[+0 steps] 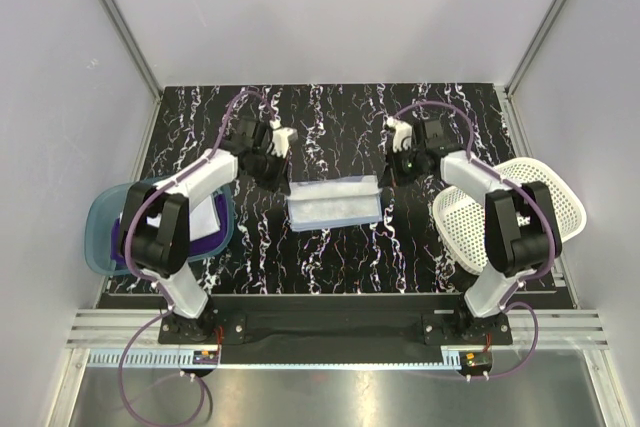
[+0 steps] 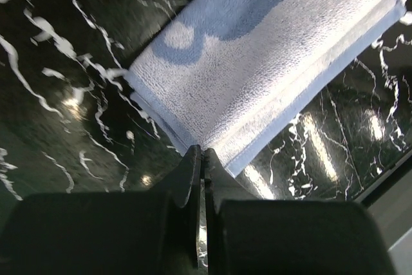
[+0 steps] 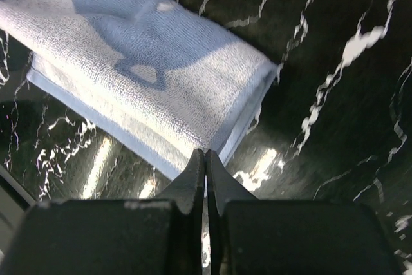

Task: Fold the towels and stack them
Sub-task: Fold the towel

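Overhead, the light blue towel [image 1: 333, 201] lies as a partly folded rectangle in the middle of the black marbled table [image 1: 330, 267], with the left gripper [image 1: 270, 169] at its far left corner and the right gripper [image 1: 398, 172] at its far right corner. Both hold the towel's edge, stretched between them. At the left edge the teal tub [image 1: 97, 232] holds the purple towel [image 1: 215, 244] with the white towel [image 1: 200, 217] on top of it, partly hidden by the left arm, while the white basket [image 1: 555, 197] sits at the right edge. From the left wrist, the left gripper [image 2: 201, 156] shows its fingers pressed together on a corner of the light blue towel [image 2: 270, 62], whose upper layer is raised and held taut. From the right wrist, the right gripper [image 3: 206, 159] is likewise clenched on the other corner of the light blue towel [image 3: 141, 75], whose doubled edge is plain to see. The step in hand looks like the folding of this towel, with at least one fold laid. The next move probably calls for both grippers to lay the held edge down to finish the fold, then let go.
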